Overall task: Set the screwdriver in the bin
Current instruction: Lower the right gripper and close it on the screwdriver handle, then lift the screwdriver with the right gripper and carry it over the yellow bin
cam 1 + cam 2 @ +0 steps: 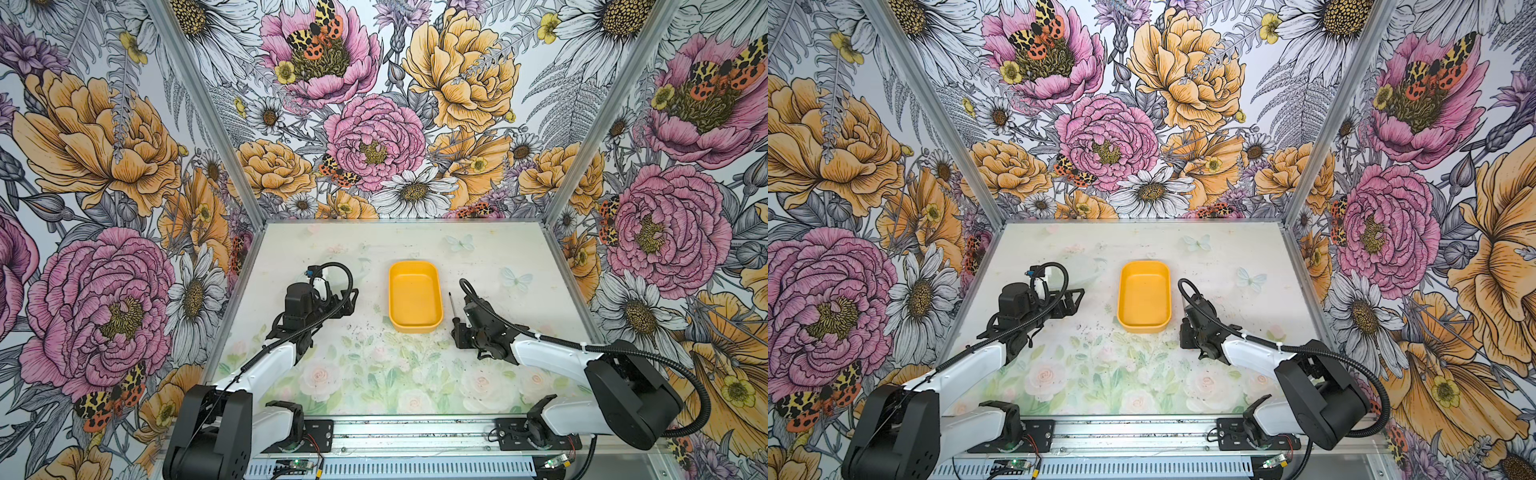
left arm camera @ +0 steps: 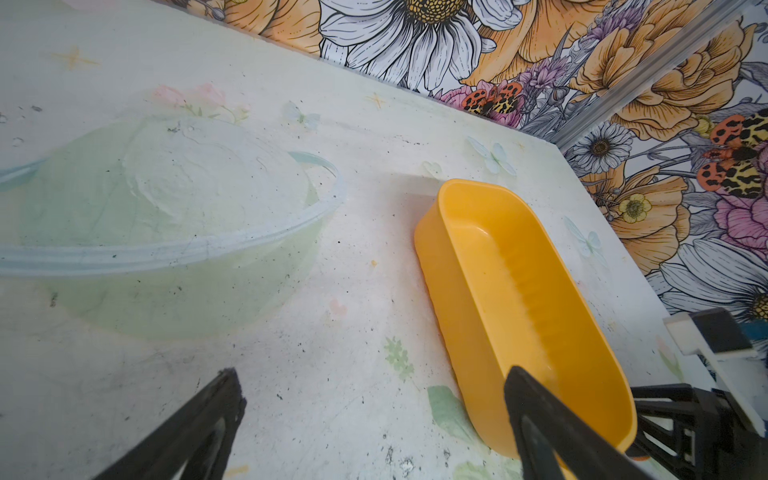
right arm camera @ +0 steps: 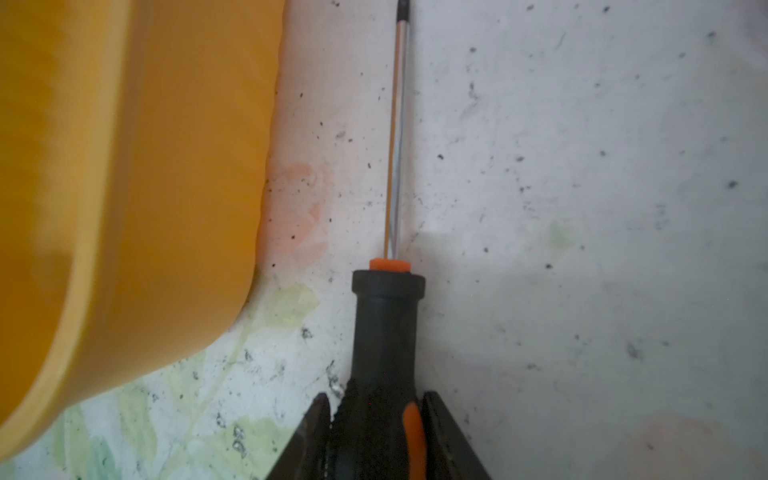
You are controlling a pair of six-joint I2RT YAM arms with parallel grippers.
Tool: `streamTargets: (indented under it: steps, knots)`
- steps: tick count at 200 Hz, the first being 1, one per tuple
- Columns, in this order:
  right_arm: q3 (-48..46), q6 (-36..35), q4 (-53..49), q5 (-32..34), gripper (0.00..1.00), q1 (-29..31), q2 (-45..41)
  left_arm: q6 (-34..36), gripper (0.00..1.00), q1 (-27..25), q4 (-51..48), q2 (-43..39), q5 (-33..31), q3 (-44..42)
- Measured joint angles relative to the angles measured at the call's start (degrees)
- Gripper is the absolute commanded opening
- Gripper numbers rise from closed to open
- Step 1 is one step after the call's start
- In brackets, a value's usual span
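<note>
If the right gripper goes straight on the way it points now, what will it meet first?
Probably nothing soon. The right gripper, shut on the screwdriver, points alongside the bin, not at it; ahead lies only bare table. The bin wall is close and the gap is hard to judge.

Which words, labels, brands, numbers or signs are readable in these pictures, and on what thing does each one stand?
None can be read in any view.
screwdriver: no print shows on its handle or shaft.
bin: plain yellow, no label.
circuit board at the front rail: any marking is too small to read.
</note>
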Motion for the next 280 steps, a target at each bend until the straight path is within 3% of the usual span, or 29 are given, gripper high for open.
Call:
streamTargets:
  steps: [37,104,157,181,236,280]
  knots:
    - [0.31,0.37,-0.9,0.02,0.0,0.04,-0.09,0.0,0.99,0.0,-0.83,-0.13,-0.63,0.0]
    - [0.33,0.52,-3.39,-1.2,0.0,-1.31,-6.58,-0.24,0.99,0.0,-2.12,-3.74,-3.76,0.0]
    - [0.37,2.86,-3.45,-2.4,0.0,-8.04,-17.66,-0.24,0.99,0.13,-2.67,-5.44,-4.31,0.0]
    - [1.6,3.85,-3.89,-0.31,0.0,-8.44,-19.98,-0.76,0.99,0.28,-2.47,-5.84,-4.42,-0.07]
    - [15.63,4.42,-3.93,5.38,0.0,-7.21,-16.74,-2.99,0.99,0.39,-0.31,-5.73,-4.48,-1.77]
    - [27.82,4.48,-2.12,12.09,0.0,-0.15,-6.51,-4.28,0.99,0.39,1.88,-5.44,-4.46,-2.36]
